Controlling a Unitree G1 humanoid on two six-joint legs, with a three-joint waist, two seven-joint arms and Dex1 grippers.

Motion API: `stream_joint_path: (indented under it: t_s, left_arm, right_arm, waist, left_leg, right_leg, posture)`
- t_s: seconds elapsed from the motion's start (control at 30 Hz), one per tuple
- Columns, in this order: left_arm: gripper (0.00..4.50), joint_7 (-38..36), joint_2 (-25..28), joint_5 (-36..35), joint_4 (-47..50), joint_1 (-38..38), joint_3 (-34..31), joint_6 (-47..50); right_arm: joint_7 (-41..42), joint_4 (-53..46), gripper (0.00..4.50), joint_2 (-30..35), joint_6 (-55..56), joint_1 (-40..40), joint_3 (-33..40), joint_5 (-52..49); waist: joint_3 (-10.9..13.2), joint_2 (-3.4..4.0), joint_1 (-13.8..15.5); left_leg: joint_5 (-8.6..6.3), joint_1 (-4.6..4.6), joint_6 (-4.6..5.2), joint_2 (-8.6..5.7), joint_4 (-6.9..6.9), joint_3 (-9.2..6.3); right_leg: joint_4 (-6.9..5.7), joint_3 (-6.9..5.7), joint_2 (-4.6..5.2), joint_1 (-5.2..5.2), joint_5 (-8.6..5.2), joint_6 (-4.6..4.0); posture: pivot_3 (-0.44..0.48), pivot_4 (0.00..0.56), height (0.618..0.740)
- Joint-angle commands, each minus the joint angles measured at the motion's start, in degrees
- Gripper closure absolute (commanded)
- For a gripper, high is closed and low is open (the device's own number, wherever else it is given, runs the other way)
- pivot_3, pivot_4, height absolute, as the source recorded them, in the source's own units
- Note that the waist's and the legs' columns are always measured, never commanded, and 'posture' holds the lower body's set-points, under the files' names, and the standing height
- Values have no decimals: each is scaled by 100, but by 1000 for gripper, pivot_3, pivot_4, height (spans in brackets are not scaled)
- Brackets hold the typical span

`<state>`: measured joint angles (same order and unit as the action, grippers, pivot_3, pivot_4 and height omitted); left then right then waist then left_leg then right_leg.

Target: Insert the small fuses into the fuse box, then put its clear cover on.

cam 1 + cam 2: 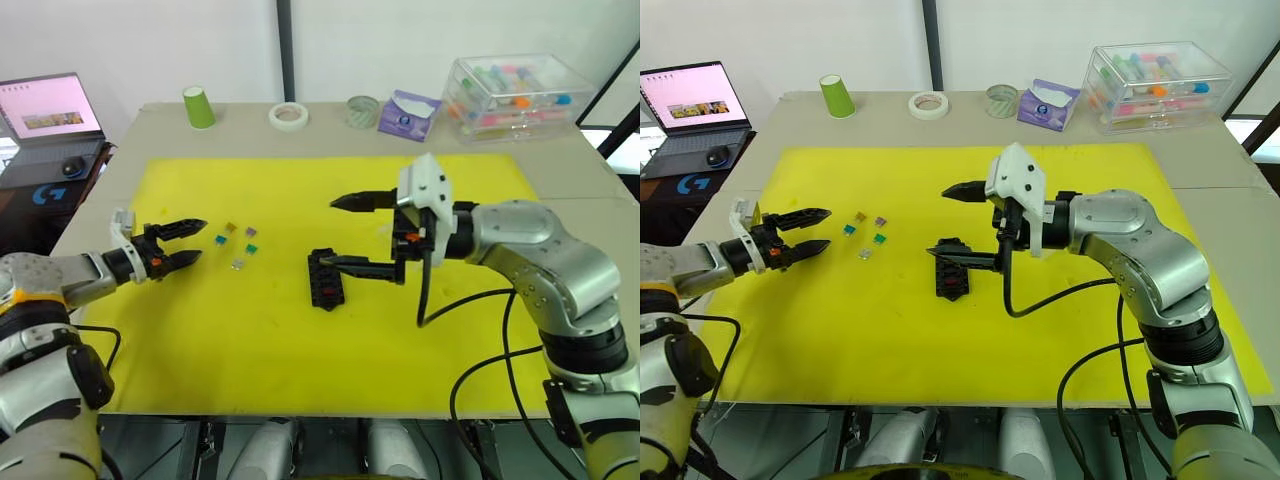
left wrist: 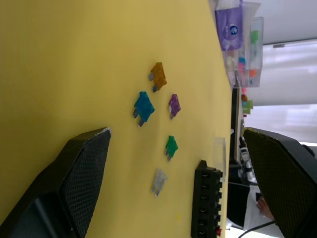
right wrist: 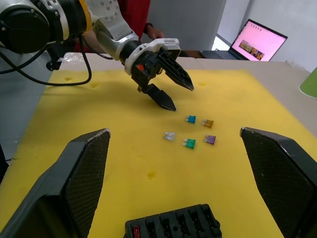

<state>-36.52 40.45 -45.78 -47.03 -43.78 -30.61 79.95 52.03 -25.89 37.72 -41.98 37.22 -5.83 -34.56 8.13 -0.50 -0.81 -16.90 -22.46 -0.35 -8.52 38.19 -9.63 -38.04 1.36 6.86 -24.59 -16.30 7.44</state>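
Observation:
The black fuse box (image 1: 326, 283) lies mid-mat, with a red fuse (image 3: 136, 230) in one end slot. Five small fuses lie loose to its left: orange (image 1: 230, 228), blue (image 1: 221, 240), purple (image 1: 251, 232), green (image 1: 251, 248) and grey (image 1: 238, 264). The clear cover (image 2: 219, 154) lies just beyond the box. My left gripper (image 1: 201, 241) is open and empty, just left of the loose fuses. My right gripper (image 1: 330, 233) is open and empty; its lower finger reaches over the box's far end, and I cannot tell if they touch.
All of this sits on a yellow mat (image 1: 250, 350) on the table. Along the back edge stand a green cup (image 1: 199, 106), two tape rolls (image 1: 288, 115), a purple tissue pack (image 1: 407, 113) and a large clear storage case (image 1: 515, 95). A laptop (image 1: 50, 108) is at far left.

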Motion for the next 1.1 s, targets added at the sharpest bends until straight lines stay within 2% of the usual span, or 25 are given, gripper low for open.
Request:
stream_joint_path:
  t_s: [0.03, 0.07, 0.17, 0.3, 1.1]
  left_arm:
    - [0, -349, -47, 210, -204, -225, 233, -358]
    - [0, -413, -68, 263, -292, -280, 276, -423]
    - [589, -597, -87, 430, -491, -383, 446, -537]
    - [2016, -681, -101, 631, -793, -537, 558, -645]
    - [2016, -1139, -223, 1495, -1884, -1007, 860, -1145]
  right_arm:
    - [-31, -237, 56, 48, -22, 123, 138, -95]
    - [-37, -238, 56, 51, -39, 138, 142, -100]
    - [-47, -251, 0, 65, -75, 164, 152, -95]
    - [-75, -278, 0, 80, -124, 179, 171, -90]
    - [-215, -415, 0, 144, -281, 180, 210, -170]
  waist:
    - [0, 0, 8]
    - [0, 0, 12]
    - [0, -1, 8]
    - [0, -1, -11]
    - [-1, -2, 12]
  left_leg:
    - [0, 0, 0, 0, 0, 0]
    - [0, 0, 0, 0, 0, -1]
    - [0, 0, 0, -1, 2, 0]
    - [0, 0, 0, -1, 1, 0]
    - [0, 0, 0, -5, 2, -1]
  right_leg:
    - [-1, 0, 0, 0, 0, 0]
    - [-1, 0, 0, 0, 0, 0]
    - [-2, -1, 0, 1, 0, 0]
    - [-3, -1, 0, -1, 0, 0]
    - [-8, -1, -4, -1, 0, 0]
  posture:
    - [0, 150, 740]
    - [0, 150, 740]
    - [0, 150, 740]
    - [0, 150, 740]
    - [0, 150, 740]
